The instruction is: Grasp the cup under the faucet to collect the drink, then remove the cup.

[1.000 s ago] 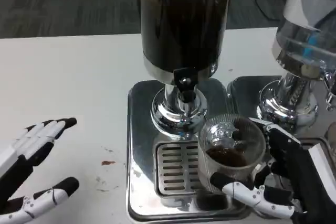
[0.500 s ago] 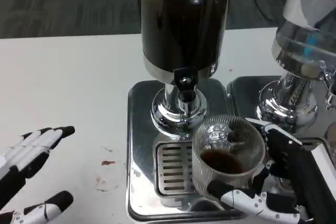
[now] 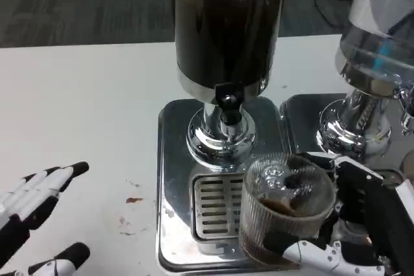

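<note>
Holding dark drink, the ribbed clear cup (image 3: 284, 208) glints.

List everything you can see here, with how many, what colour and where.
cup: one, clear ribbed glass with a little dark drink in it, over the right part of the centre tray, held by the right hand
dark dispenser: one, dark liquid in a tank on a chrome base, centre top, faucet facing the cup
faucet: one, black, at the front of the dark dispenser's base
trays: two, shiny steel with slotted grates, centre and right
clear dispenser: one, see-through with a chrome base, far right
table: one, white, with small brown stains left of the trays
left hand: one, white and black, lower left, fingers apart, holding nothing
right hand: one, white and black, lower right, gripping the cup
</note>
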